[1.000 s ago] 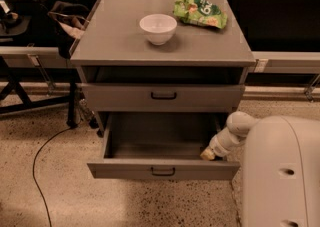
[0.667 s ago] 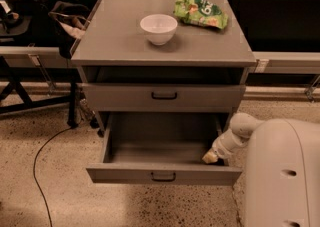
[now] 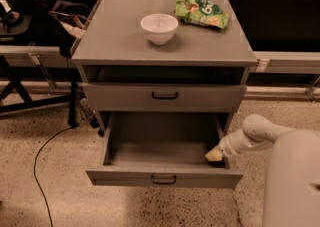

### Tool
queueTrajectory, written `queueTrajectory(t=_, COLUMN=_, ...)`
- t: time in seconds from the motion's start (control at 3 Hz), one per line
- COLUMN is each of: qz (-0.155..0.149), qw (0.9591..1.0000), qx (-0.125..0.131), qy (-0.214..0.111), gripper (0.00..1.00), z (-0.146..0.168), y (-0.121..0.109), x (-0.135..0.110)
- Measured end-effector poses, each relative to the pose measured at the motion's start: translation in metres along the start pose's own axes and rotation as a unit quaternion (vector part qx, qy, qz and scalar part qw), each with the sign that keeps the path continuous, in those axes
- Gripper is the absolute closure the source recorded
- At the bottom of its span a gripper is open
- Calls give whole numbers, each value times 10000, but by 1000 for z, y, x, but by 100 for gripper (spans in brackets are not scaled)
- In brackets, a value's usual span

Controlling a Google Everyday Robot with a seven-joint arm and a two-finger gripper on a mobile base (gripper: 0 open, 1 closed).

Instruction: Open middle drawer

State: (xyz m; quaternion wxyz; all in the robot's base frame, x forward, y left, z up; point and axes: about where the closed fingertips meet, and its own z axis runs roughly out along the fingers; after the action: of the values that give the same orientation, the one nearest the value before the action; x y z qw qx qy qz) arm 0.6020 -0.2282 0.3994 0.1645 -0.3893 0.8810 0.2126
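Note:
The middle drawer [image 3: 164, 177] is a grey drawer with a small black loop handle. It stands pulled well out of the grey cabinet [image 3: 120, 46], and its plain grey box interior is bare. My gripper [image 3: 215, 155] reaches in from the right. Its tip sits inside the drawer at the front right corner, against the right wall just behind the front panel. The white arm [image 3: 255, 133] runs back to my body at the lower right. The drawer above [image 3: 165, 96] is closed. Any drawer below is hidden under the open one.
A white bowl [image 3: 159, 27] and a green snack bag [image 3: 201, 11] lie on the cabinet top. A black cable [image 3: 42, 156] trails over the speckled floor at the left. A dark stand and a bag [image 3: 67, 18] stand at the far left. My white body [image 3: 292, 181] fills the lower right.
The middle drawer has slid a little further out toward the camera. My gripper has moved a little to the right at the drawer's right front corner.

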Motion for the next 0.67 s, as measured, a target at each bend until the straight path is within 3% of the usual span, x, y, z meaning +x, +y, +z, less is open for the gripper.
queueTrajectory(t=0.33, qz=184, qw=9984, qx=-79, qy=-537, gripper=100, z=-29, y=2, x=-11)
queueTrajectory(t=0.67, qz=401, qw=9906, qx=-186, qy=-1295, gripper=100, z=-73, y=9, x=-28)
